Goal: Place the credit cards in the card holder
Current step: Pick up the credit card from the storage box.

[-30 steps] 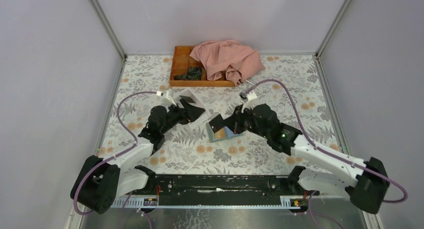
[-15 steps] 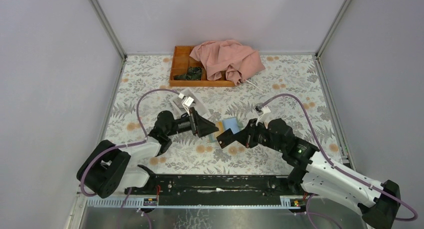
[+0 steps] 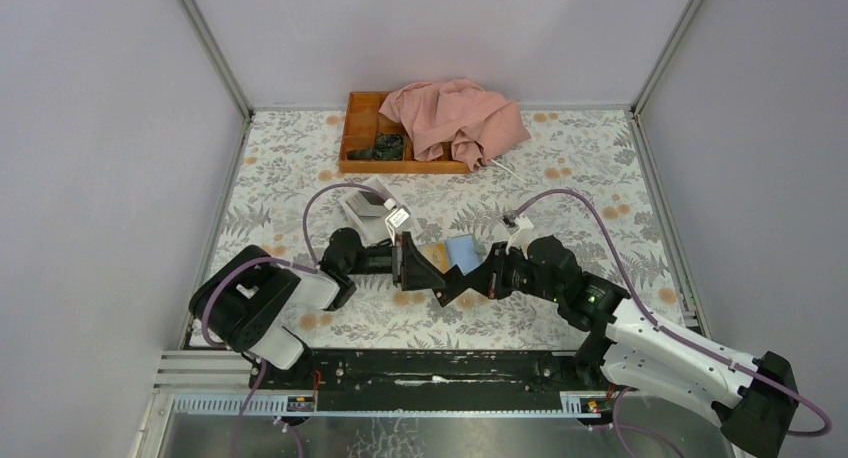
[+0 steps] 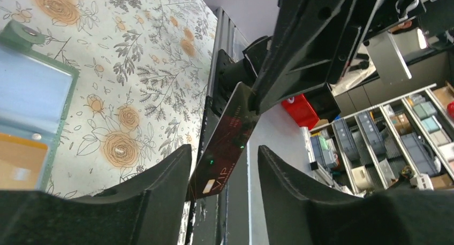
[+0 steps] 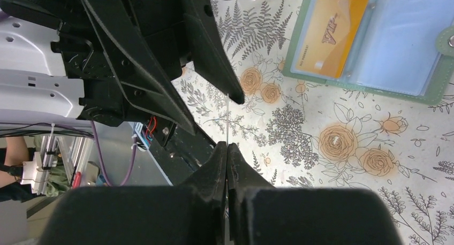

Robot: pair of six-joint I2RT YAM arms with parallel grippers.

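Note:
The card holder lies open on the floral table, grey-green rimmed, with an orange credit card in one pocket and a pale blue pocket beside it. My right gripper is shut on a dark credit card marked VIP, seen edge-on as a thin line in the right wrist view. That card reaches between the fingers of my left gripper, whose jaws stand apart around it, the card close to one finger. From above, both grippers meet just in front of the holder.
An orange wooden tray with a pink cloth over it stands at the back. A white open box sits behind the left arm. The black base rail runs along the near edge.
The left arm swung right and nearer, and the right gripper carried the dark card nearer, to meet it. The left jaws have narrowed around the card.

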